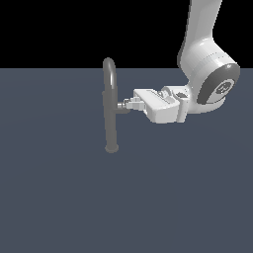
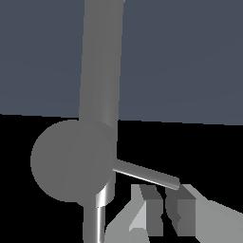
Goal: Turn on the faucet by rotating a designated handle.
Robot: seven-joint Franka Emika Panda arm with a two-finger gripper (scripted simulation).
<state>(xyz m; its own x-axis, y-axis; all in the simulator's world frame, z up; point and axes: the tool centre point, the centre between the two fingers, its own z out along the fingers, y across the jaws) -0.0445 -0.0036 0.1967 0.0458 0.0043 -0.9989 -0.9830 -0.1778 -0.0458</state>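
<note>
Faucet: I see the faucet [image 1: 110, 111] standing upright on the dark grey floor [image 1: 59, 197], round base down, its arched spout at the top curling over toward the exterior view's left.
Faucet up close: in the wrist view the column [image 2: 100, 61] fills the frame lengthwise.
Handle: the handle [image 1: 122, 107] juts sideways from the column about halfway up, toward the exterior view's right. In the wrist view I look at its round end face [image 2: 71, 159], with the thin rod lever [image 2: 147, 174] running out from it.
Arm: the white arm [image 1: 205, 59] comes down from the upper right of the exterior view and bends so that its hand lies roughly level, pointing at the column.
Gripper: the gripper [image 1: 129, 104] is at the handle's outer end, touching or just beside it. In the wrist view its two fingers [image 2: 151, 209] stand close together with only a narrow slit between them, just next to the lever's tip. Nothing lies between them, so I read it as closed on nothing.
</note>
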